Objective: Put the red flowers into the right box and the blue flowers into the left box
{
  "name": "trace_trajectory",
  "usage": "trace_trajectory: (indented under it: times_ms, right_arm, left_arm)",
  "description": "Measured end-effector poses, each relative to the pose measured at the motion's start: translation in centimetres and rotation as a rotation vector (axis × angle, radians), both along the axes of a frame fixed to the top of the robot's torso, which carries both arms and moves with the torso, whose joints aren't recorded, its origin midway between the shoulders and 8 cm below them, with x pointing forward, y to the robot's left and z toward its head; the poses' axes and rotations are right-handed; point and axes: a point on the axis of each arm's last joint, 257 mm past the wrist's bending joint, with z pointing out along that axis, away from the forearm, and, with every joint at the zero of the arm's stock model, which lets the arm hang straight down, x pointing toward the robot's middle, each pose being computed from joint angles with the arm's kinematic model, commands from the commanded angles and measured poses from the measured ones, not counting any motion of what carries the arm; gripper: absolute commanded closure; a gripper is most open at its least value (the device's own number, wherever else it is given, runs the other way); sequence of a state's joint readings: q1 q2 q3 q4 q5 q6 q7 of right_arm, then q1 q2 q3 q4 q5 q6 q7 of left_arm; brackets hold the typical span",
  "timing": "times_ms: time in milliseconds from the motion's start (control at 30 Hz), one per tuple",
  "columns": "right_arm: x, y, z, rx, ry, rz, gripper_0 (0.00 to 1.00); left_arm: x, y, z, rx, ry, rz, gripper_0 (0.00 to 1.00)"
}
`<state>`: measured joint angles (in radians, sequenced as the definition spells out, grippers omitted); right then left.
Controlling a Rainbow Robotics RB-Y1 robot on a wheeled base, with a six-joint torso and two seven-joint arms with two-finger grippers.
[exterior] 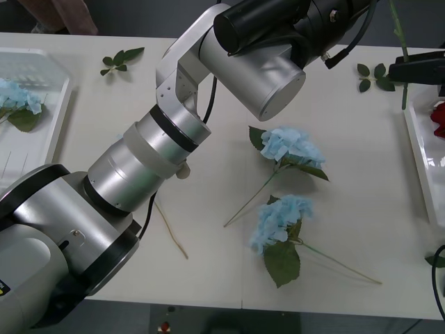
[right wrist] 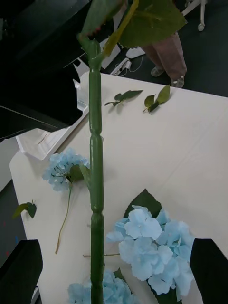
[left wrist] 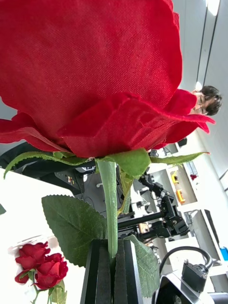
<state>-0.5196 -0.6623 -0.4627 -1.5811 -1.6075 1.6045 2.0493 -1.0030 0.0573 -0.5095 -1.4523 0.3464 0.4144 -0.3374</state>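
Left gripper (left wrist: 110, 270) is clamped on a red rose's stem (left wrist: 108, 199); right gripper (right wrist: 114, 273) is spread wide, a green stem passing between its fingers.

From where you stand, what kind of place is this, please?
Probably a robotics lab or workshop. Behind the red rose that the left gripper holds stand benches crowded with black equipment and cables. The flowers lie on a plain white table, not in a home.
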Motion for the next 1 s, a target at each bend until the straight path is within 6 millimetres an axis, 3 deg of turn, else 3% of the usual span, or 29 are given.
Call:
trace_trajectory:
  times_ms: [167,200,233,267,333,367,400,867,900,933,1000]
  right_arm:
    - [0.3,1.0,0.7,0.006,0.006,0.01,0.1]
    - [0.3,1.1,0.8,0.005,0.006,0.013,0.16]
    - [0.3,1.2,0.9,0.005,0.004,0.015,0.29]
    - [0.3,1.2,1.0,0.004,0.002,0.016,0.35]
    - [0.3,1.3,1.1,0.004,0.0,0.016,0.79]
    - [0.3,1.3,1.1,0.005,0.0,0.016,0.94]
    - [0.3,1.3,1.1,0.005,0.0,0.016,1.0]
    - [0.3,1.3,1.1,0.019,0.022,0.009,1.0]
    - [0.3,1.3,1.1,0.019,0.022,0.009,1.0]
    - [0.3,1.3,1.1,0.02,0.022,0.009,1.0]
    - [0.3,1.3,1.2,0.021,0.022,0.01,1.0]
  left_arm:
    - [0.0,0.0,0.0,-0.003,0.003,0.001,1.0]
    - [0.1,0.0,0.0,-0.003,0.002,0.002,1.0]
    - [0.1,0.1,0.0,-0.004,0.002,0.004,1.0]
    - [0.1,0.1,0.0,-0.004,0.002,0.005,1.0]
    - [0.1,0.1,0.1,-0.004,0.001,0.007,1.0]
    - [0.1,0.1,0.1,-0.004,0.001,0.007,1.0]
    - [0.1,0.1,0.1,-0.004,0.001,0.007,1.0]
    - [0.3,0.3,0.1,0.0,-0.008,0.017,1.0]
    - [0.3,0.3,0.1,0.001,-0.009,0.017,0.76]
    - [0.3,0.3,0.1,0.003,-0.012,0.02,0.43]
    - [0.5,0.5,0.2,0.013,-0.03,0.033,0.16]
